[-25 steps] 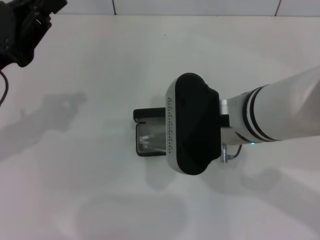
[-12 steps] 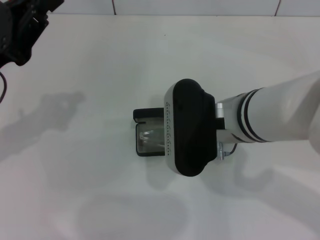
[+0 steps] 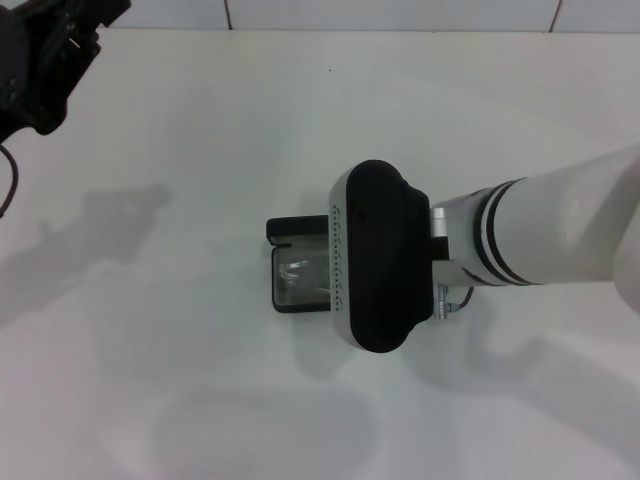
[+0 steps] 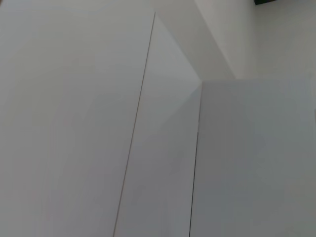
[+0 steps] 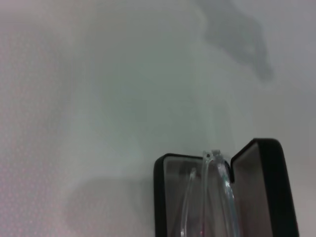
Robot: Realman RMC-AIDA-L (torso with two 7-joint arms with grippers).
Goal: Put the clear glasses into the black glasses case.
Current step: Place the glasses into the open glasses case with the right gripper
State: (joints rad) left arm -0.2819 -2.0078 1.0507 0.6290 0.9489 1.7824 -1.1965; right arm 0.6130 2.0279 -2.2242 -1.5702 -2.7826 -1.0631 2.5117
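White worktop [image 3: 200, 400] carries soft grey shadows toward its left edge and near edge. Tiled wall [image 3: 400, 14] with thin dark joints runs along its far edge. Small dark speck [image 3: 330, 70] marks the far-centre surface.

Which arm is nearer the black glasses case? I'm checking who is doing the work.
Right. The right arm hangs directly over the open black glasses case, covering part of it. The left gripper sits far off at the table's back left corner.

The head camera looks steeply down on the white tabletop [image 3: 200, 150]. The right wrist camera sits close over the black glasses case [image 5: 269, 197], shared with the head view mid-frame. The left wrist camera apparently faces only blank white panels.
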